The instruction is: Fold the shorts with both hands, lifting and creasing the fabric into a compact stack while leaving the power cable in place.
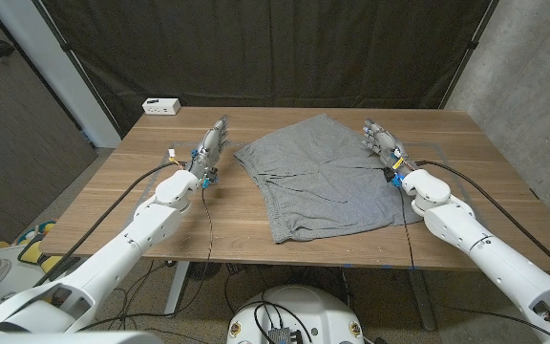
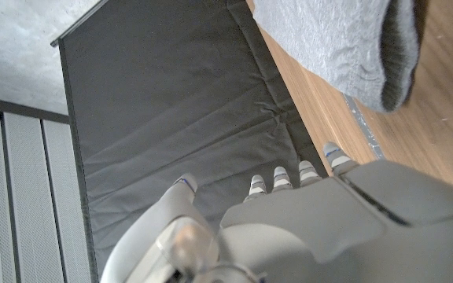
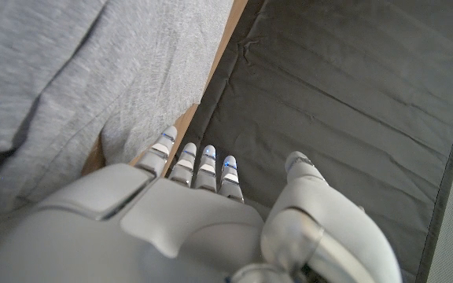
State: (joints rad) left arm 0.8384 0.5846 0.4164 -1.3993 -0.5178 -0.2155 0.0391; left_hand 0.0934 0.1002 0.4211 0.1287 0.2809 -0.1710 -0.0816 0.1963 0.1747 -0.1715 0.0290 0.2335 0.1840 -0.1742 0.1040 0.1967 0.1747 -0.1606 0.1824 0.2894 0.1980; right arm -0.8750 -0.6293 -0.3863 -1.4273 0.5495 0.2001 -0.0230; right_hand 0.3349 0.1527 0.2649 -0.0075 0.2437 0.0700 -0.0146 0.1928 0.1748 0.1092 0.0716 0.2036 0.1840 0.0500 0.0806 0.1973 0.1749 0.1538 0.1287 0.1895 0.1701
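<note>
Your crumpled grey fabric shorts spread mid-table, your left hand just beside them and right hand at their edge (both empty, fingers extended), white rectangular box at far corner, wooden table, black backdrop curtain behind.

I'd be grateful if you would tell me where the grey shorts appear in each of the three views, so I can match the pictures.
Head view: the grey shorts lie spread flat at the table's middle, between the left hand and the right hand.
Left wrist view: the shorts fill the upper right corner, waistband edge showing.
Right wrist view: the shorts cover the upper left.
Shared landmark: the black curtain behind the table.
</note>
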